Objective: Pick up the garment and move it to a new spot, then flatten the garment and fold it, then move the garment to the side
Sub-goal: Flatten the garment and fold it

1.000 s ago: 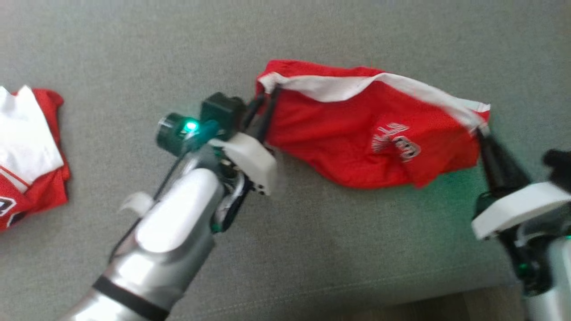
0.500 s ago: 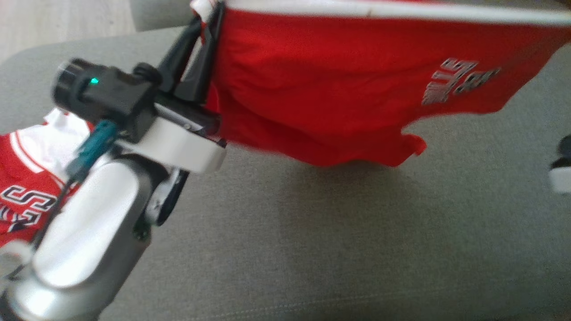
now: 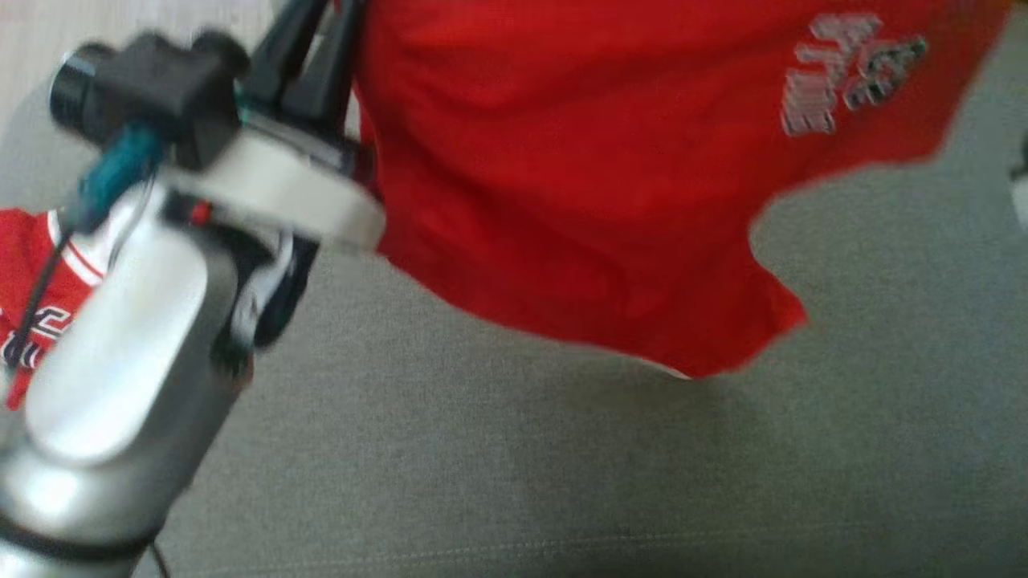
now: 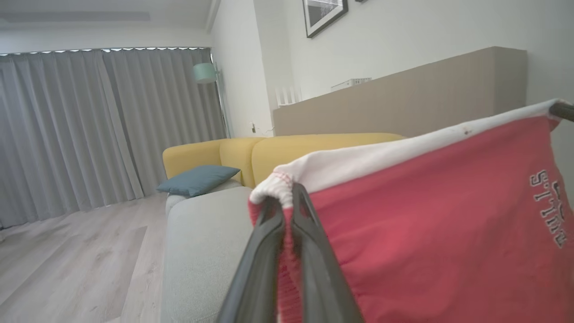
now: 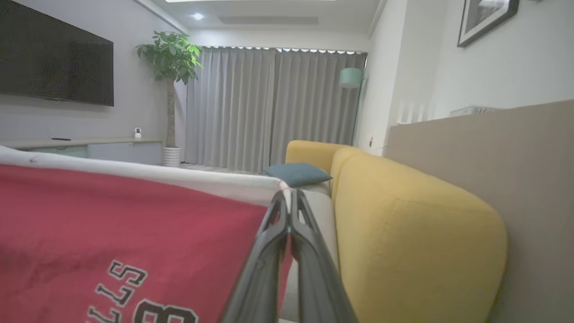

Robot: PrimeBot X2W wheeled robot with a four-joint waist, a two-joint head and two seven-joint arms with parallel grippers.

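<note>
2 grippers, both clamped on the red jersey shorts with white waistband (image 3: 578, 160). The left gripper (image 4: 287, 202) pinches 1 waistband corner and the right gripper (image 5: 287, 197) pinches the opposite corner, fingers tight on the fabric. Shorts hang stretched between them above the grey fabric seat (image 3: 562, 466), hem clear of it, shadow underneath.

Hard to make out: head view is motion-blurred. Waistband and left fingertips are cut off at its top edge, and the right gripper's body is a pale sliver at its right edge. White printed lettering (image 3: 851, 72) is unreadable there and partly cropped in both wrist views. A 2nd red-and-white garment (image 3: 32, 265) lies on the seat's left side, mostly behind the silver left forearm (image 3: 120, 337).

Beyond the seat: yellow sofa (image 5: 417, 242) with blue cushion (image 5: 298, 172), grey curtains (image 4: 89, 125), pale wood floor (image 4: 67, 260), wall TV (image 5: 54, 72), potted plant (image 5: 169, 58), framed picture (image 4: 323, 15).
</note>
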